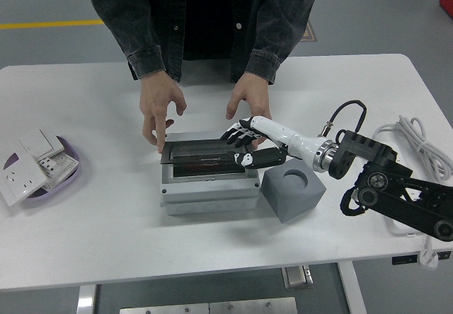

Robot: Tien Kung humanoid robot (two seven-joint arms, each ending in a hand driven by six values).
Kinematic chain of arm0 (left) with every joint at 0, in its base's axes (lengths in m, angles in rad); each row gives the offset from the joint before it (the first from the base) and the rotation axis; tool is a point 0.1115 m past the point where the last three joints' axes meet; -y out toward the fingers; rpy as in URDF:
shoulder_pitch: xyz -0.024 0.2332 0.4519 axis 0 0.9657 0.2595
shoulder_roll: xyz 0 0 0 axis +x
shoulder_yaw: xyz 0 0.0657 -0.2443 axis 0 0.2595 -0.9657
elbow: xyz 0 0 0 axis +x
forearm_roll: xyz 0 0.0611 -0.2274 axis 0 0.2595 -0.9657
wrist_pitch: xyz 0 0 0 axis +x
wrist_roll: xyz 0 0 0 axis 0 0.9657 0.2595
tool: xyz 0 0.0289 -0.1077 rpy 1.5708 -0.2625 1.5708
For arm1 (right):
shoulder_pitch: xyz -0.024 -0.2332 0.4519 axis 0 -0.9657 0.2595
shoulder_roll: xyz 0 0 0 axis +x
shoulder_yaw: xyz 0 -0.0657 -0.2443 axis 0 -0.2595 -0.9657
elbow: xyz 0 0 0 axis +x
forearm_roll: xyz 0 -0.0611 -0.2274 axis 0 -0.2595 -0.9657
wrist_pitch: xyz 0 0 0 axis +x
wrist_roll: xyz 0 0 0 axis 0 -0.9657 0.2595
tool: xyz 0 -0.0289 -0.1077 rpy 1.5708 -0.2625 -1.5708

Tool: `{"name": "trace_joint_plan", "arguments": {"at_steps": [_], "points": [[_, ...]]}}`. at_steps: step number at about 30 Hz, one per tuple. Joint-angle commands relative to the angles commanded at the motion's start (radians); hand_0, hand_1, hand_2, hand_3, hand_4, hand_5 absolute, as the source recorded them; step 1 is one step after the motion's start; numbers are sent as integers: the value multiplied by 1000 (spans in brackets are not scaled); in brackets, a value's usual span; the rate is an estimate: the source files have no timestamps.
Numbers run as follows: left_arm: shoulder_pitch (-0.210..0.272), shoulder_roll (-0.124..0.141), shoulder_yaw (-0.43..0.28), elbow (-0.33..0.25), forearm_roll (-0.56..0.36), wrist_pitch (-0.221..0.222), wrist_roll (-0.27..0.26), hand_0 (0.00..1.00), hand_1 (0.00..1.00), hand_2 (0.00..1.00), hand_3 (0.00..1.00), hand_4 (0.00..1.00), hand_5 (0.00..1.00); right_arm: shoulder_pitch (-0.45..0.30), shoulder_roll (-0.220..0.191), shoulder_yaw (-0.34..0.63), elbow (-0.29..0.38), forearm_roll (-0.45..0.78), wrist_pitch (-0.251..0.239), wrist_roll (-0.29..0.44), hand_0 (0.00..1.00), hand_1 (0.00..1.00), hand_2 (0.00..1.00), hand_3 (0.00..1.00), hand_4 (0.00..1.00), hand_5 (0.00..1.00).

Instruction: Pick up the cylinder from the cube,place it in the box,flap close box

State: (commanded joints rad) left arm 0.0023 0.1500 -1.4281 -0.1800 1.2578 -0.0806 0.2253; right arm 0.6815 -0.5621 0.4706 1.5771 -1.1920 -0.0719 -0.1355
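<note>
The grey box (209,197) sits mid-table with its dark see-through flap (205,151) tilted low over the opening. A reddish cylinder (202,160) shows dimly inside, under the flap. My right hand (243,144) lies at the flap's right end, fingers spread above it and thumb beneath, grasping nothing. Right of the box stands the grey cube (292,194), its round hole (295,179) bare. A person's hand (157,109) touches the flap's far left corner with a fingertip. The person's other hand (244,100) hovers just behind my fingers. My left arm is out of sight.
A purple bowl (67,176) with white wall sockets sits at the far left. At the right edge lie a white power strip (393,160) and its coiled cable (419,144). The person stands close against the table's far edge.
</note>
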Motion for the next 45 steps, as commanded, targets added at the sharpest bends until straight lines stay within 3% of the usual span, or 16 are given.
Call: {"name": "trace_joint_plan", "arguments": {"at_steps": [10, 16, 19, 24, 30, 39, 45], "points": [[0, -1, 1, 0, -1, 0, -1, 637, 658, 572, 629, 714, 314, -18, -3, 30, 4, 0, 11, 3, 721, 672, 711, 724, 530, 333], [2, -4, -1, 0, -1, 1, 0, 637, 658, 571, 629, 714, 316, -127, 8, 161, 14, -55, 3, 14, 723, 672, 713, 727, 541, 333], [5, -7, 2, 0, -6, 1, 0, 637, 658, 571, 629, 714, 316, -205, 46, 264, 30, -94, -8, 43, 723, 672, 713, 727, 541, 333], [15, -13, 5, 0, -16, 3, 2, 637, 658, 571, 628, 713, 315, -359, 159, 460, 47, -128, -37, 146, 723, 674, 717, 728, 544, 298], [15, -14, 9, 0, -17, 2, 4, 637, 658, 571, 626, 714, 316, -514, 275, 692, 3, -88, -41, 250, 721, 659, 711, 723, 579, 288], [10, -2, 5, 0, -7, 1, 7, 636, 658, 571, 626, 715, 317, -593, 332, 937, -80, -26, -38, 316, 689, 632, 683, 696, 621, 303], [20, -5, 7, 0, -18, 3, 5, 637, 658, 571, 626, 715, 317, -612, 345, 1029, -97, -12, -40, 324, 689, 635, 679, 691, 628, 311]]}}
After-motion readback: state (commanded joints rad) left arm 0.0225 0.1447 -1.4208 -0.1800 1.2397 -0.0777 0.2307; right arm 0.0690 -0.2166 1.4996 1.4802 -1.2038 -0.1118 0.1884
